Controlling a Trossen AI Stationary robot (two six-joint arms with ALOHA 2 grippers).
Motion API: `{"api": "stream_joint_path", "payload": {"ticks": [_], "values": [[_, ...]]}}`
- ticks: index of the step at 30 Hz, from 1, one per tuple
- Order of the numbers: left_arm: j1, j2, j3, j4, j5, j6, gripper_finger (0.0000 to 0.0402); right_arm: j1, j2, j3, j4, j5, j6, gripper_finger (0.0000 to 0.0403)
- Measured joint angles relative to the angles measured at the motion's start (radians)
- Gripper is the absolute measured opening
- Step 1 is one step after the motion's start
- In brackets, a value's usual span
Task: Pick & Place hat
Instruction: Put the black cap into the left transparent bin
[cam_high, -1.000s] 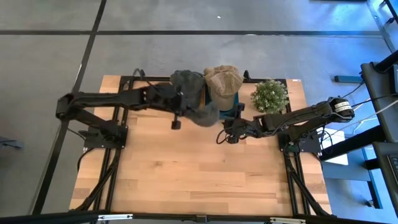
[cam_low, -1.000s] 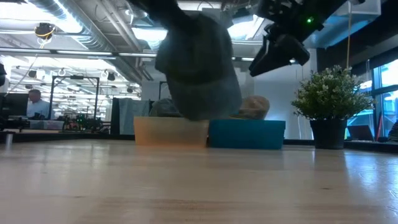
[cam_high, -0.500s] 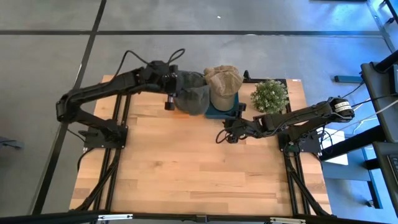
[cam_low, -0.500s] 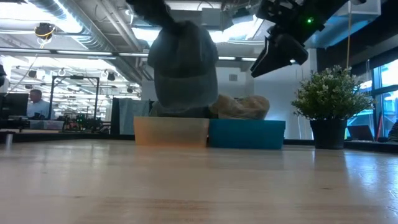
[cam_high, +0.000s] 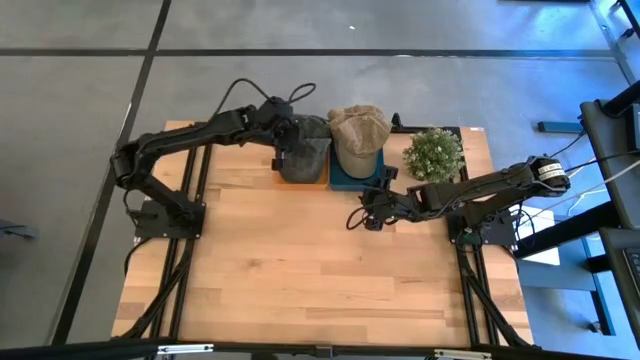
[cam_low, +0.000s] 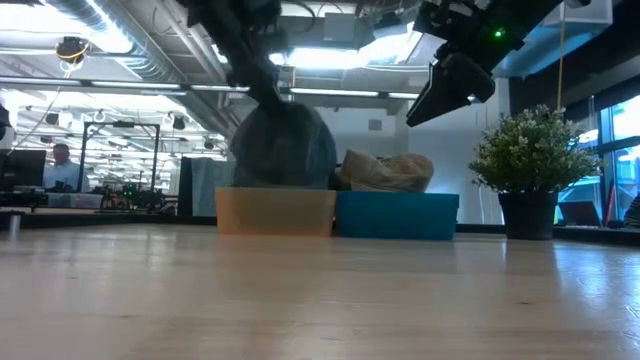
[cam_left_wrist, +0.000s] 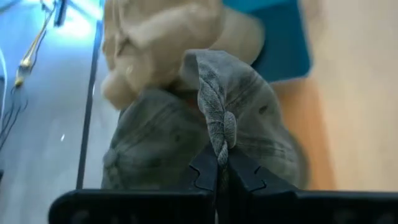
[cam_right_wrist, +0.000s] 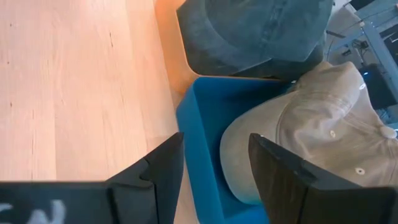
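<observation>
Within the last second I carried the grey hat (cam_high: 305, 150) from above the table's middle to the far side, lowering it into the orange bin (cam_low: 275, 212). My left gripper (cam_left_wrist: 217, 167) stayed clamped on its fabric; release seemed next. My right gripper (cam_right_wrist: 211, 168) waited with fingers apart beside the blue bin (cam_right_wrist: 205, 130), which held the tan hat (cam_high: 358, 130).

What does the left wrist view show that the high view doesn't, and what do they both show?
Only the left wrist view shows the left end effector pinched shut on a fold of the grey hat.

Only the high view shows the potted plant, the right end effector waiting over the table, and both whole arms.

Both show the grey hat over the orange bin and the tan hat in the blue bin.
</observation>
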Motion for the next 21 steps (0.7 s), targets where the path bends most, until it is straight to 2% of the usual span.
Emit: {"api": "stream_joint_path", "payload": {"ticks": [10, 16, 21], "values": [[0.021, 0.133, 0.0, 0.069, -0.175, -0.079, 0.0017, 0.0, 0.0, 0.0, -0.002, -0.001, 0.0, 0.0181], [0.021, 0.206, 0.0, 0.077, -0.239, -0.018, 0.0016, 0.0, 0.0, 0.0, -0.003, -0.002, 0.001, 0.0181], [0.018, 0.242, 0.0, 0.111, -0.332, -0.007, 0.0027, 0.0, 0.0, 0.0, -0.005, -0.002, 0.001, 0.0181]]}}
